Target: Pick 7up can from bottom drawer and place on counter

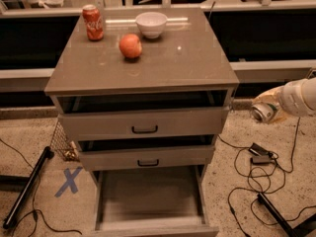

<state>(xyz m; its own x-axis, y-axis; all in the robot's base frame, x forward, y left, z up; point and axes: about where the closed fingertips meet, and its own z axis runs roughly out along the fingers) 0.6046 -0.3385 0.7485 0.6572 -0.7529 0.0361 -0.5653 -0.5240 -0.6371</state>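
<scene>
The 7up can (261,112) is held on its side in my gripper (269,110), to the right of the cabinet at about the height of the top drawer. Its shiny metal end faces the camera. The gripper's fingers are closed around the can. The bottom drawer (150,201) is pulled open and its grey-brown floor is bare. The counter (168,65) lies up and to the left of the can.
On the counter stand a red Coca-Cola can (93,22), a white bowl (151,23) and an orange-red fruit (131,46). The two upper drawers (144,124) are slightly open. Cables and a black box (260,153) lie on the floor at right. A blue X (69,180) marks the floor at left.
</scene>
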